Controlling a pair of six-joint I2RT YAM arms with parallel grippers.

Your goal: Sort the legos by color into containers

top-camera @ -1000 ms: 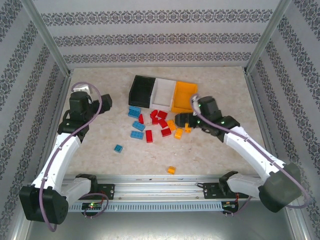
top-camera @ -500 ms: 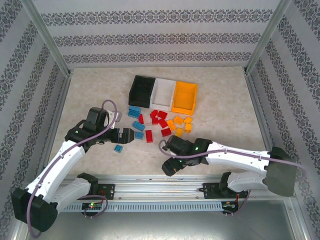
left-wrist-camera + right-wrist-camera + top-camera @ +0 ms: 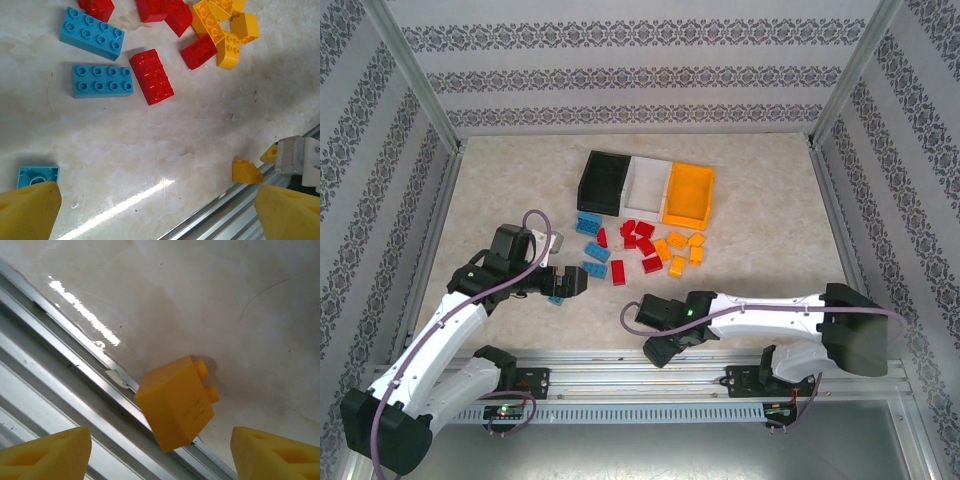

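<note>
Sorting has barely begun, by the look of it. The black bin (image 3: 598, 200), white bin (image 3: 645, 205) and orange bin (image 3: 685, 215) stand touching in a row toward the far side of the tabletop (image 3: 770, 240). No brick shows in any of them, though the black one's inside is too dark to be sure. The legos (image 3: 642, 246) lie loose just in front, roughly grouped by colour. One orange brick (image 3: 175, 407) lies apart by the near rail (image 3: 50, 365), between the right fingers (image 3: 47, 455), which stand wide and touch nothing. The left fingers (image 3: 30, 207) are fully spread and empty over a small blue brick (image 3: 37, 175).
</note>
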